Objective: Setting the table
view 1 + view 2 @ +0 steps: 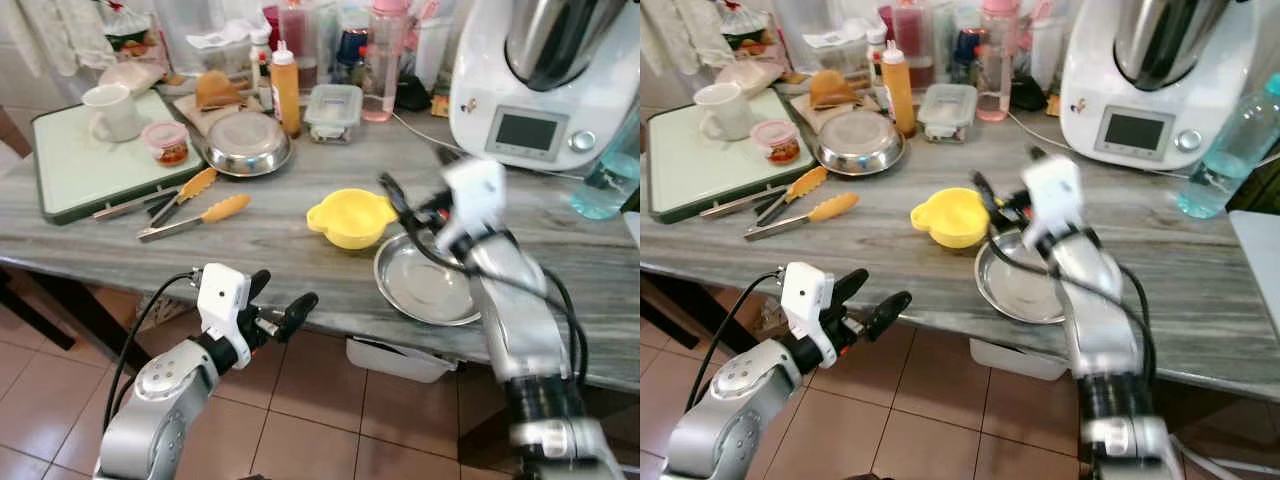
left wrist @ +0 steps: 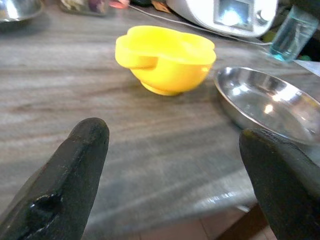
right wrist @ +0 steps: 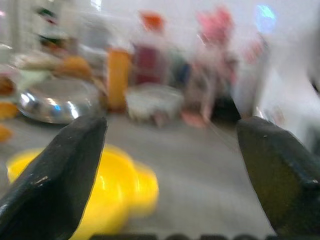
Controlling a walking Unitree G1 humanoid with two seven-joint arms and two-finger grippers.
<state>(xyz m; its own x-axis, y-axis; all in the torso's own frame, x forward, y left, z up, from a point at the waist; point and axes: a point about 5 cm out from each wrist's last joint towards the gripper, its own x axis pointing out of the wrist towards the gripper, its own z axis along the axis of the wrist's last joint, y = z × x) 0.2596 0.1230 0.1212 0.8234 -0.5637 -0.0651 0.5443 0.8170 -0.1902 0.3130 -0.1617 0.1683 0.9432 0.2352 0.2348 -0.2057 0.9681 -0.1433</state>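
1. The yellow bowl (image 1: 351,218) sits mid-counter, just beside the steel plate (image 1: 425,281) near the table (image 1: 300,250) edge.
2. The right gripper (image 1: 405,205) hovers over the bowl's rim, fingers spread wide, holding nothing.
3. The left gripper (image 1: 283,300) waits off the edge, open and empty.
4. The bowl looks light, rigid plastic; I'd pinch its rim or handle tab.

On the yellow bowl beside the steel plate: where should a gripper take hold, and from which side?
Best grip is probably the yellow bowl's flat tab handle, which juts toward the tongs, away from the steel plate. It offers two flat faces to pinch. Coming from the robot's left suits the open left gripper, hanging off the counter edge below it; the plate crowds the other side.
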